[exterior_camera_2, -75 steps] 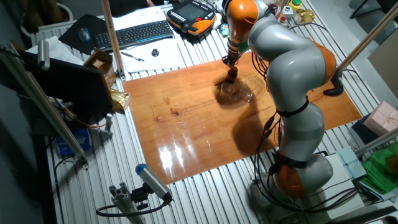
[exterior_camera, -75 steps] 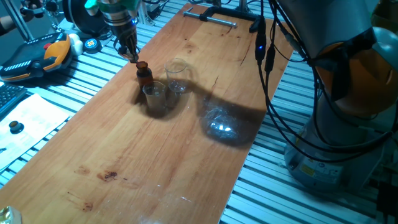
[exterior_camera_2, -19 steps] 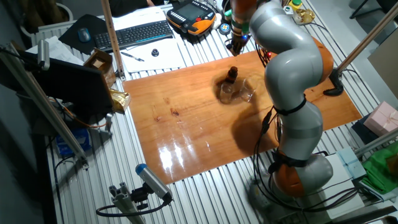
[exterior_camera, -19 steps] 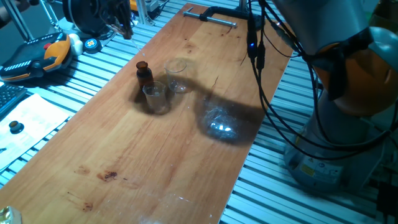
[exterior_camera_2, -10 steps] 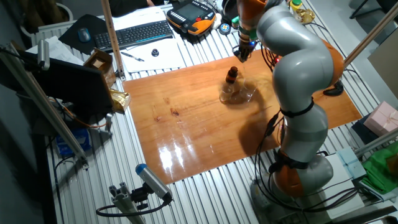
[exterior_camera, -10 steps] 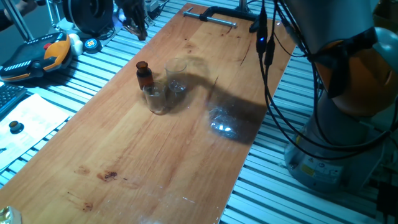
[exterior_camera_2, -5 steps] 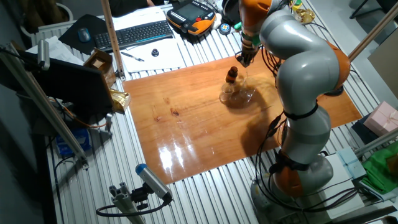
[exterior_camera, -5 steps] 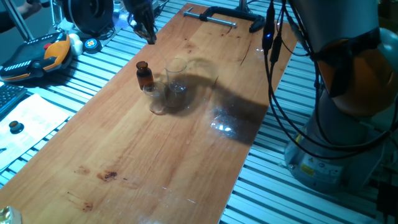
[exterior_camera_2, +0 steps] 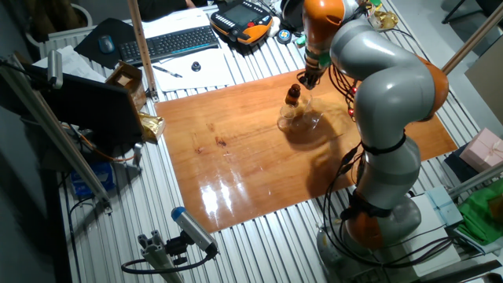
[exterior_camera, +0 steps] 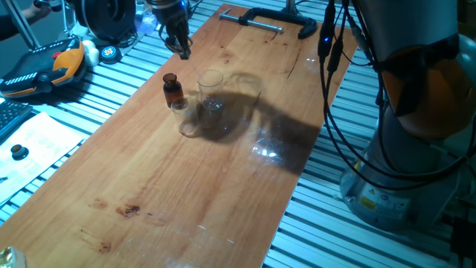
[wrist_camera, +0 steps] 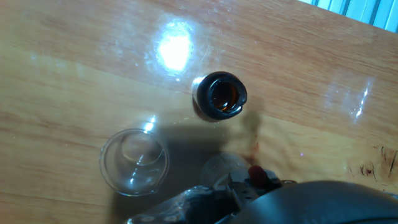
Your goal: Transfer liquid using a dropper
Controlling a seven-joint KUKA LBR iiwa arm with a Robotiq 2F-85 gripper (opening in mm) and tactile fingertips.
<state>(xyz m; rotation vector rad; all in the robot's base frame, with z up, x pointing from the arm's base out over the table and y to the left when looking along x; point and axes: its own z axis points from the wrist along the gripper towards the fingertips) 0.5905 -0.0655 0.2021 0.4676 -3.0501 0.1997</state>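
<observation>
Hand view: gripper point(wrist_camera: 249, 177) pinches dropper point(wrist_camera: 254, 168) at red bulb; thin, fragile tube, squeeze only the bulb, lightly

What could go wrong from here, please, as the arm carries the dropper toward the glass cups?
The gripper hangs above the board, close to the open amber bottle; a low pass might tip it. The two clear cups stand tight beside the bottle, so a nudge could topple all three. The dropper shows only as a red bit at the hand view's edge; its tip is unseen, so it may miss the cup mouth and drip on the wooden board.
</observation>
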